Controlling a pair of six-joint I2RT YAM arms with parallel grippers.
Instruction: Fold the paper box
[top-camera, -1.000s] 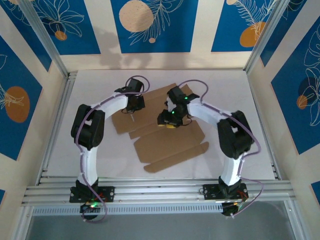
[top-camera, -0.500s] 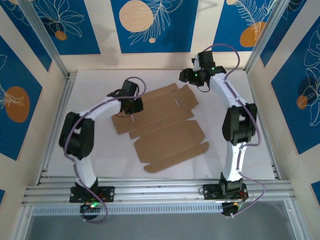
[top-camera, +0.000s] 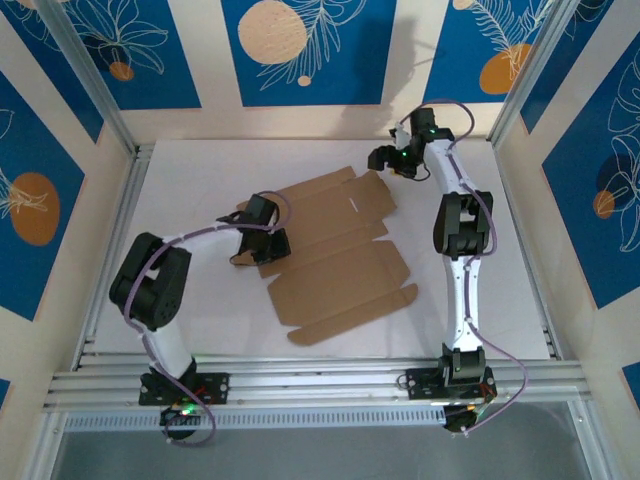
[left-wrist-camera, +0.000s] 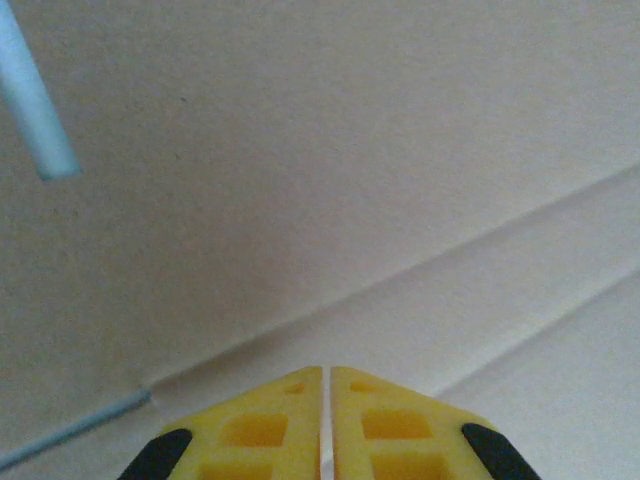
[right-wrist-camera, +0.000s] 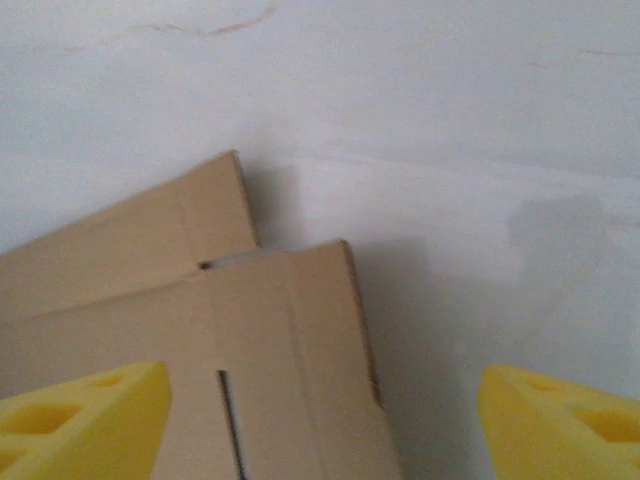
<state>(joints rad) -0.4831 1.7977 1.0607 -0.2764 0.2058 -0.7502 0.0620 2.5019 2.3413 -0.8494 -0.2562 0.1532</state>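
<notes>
The paper box lies as a flat brown die-cut sheet in the middle of the white table, with creases and flaps showing. My left gripper is low over the sheet's left edge. In the left wrist view its yellow fingers are shut tip to tip with nothing between them, close above creased cardboard. My right gripper hovers at the sheet's far right corner. In the right wrist view the right gripper is wide open above a slotted corner flap, touching nothing.
The white table is fenced by aluminium posts and blue-patterned walls on three sides. A metal rail carries both arm bases along the near edge. A pale blue slot in the cardboard shows at the top left of the left wrist view.
The right arm swung from the sheet's middle to its far right corner and opened wider. The left gripper slid nearer along the sheet's left edge, still shut.
</notes>
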